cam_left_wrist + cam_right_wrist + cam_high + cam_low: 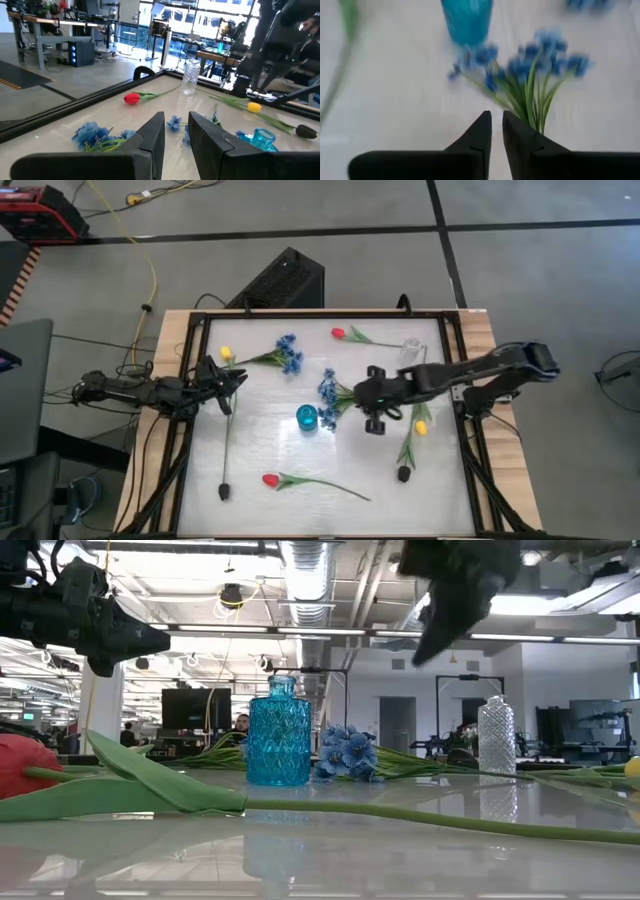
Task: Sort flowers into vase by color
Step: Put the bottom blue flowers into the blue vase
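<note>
Arms: 2, both dark, built of slim jointed links.
Left arm (130, 391): black, with thin dark cables trailing off the table's left edge.
Right arm (470, 370): black, with a blocky housing at its far joint and a small green light near the wrist.
Left gripper (176, 131): 2 flat, dark grey, wedge-shaped fingers on a wide black bar.
Right gripper (497, 131): 2 matching tapered black fingers on a black crossbar.
</note>
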Motion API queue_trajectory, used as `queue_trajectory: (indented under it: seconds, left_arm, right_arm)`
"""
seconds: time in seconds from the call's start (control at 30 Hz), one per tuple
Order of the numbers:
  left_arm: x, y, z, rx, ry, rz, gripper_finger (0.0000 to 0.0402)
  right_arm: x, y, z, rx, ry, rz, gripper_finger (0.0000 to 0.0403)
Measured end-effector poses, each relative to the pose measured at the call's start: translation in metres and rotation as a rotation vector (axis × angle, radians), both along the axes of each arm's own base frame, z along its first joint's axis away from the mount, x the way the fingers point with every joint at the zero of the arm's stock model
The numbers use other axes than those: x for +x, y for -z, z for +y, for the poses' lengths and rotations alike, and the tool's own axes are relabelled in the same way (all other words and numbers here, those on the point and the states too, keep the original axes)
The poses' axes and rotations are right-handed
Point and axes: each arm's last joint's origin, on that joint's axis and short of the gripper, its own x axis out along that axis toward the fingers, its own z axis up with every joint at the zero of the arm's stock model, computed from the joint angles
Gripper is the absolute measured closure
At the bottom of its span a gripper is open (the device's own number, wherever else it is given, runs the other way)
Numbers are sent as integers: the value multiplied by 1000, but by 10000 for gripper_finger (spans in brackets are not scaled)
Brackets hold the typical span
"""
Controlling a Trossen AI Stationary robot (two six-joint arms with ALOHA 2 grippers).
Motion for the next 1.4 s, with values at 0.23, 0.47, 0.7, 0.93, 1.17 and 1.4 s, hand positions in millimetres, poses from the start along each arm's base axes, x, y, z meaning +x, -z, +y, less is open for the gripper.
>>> queue_trajectory:
  seconds: [0.23,0.47,0.7,0.93,1.17,1.4]
  left_arm:
    - [0,0,0,0,0,0,326]
    - [0,0,0,0,0,0,326]
    - [0,0,0,0,0,0,326]
    - [0,0,0,0,0,0,326]
    - [0,0,0,0,0,0,326]
    - [0,0,0,0,0,0,326]
  right_arm:
    - [22,39,-20,21,37,334,257]
    - [23,62,-31,21,43,465,185]
    - [20,66,-53,17,94,473,169]
    - [9,90,-62,43,100,485,169]
    - [7,98,-63,34,81,463,208]
    - [7,98,-62,77,98,460,368]
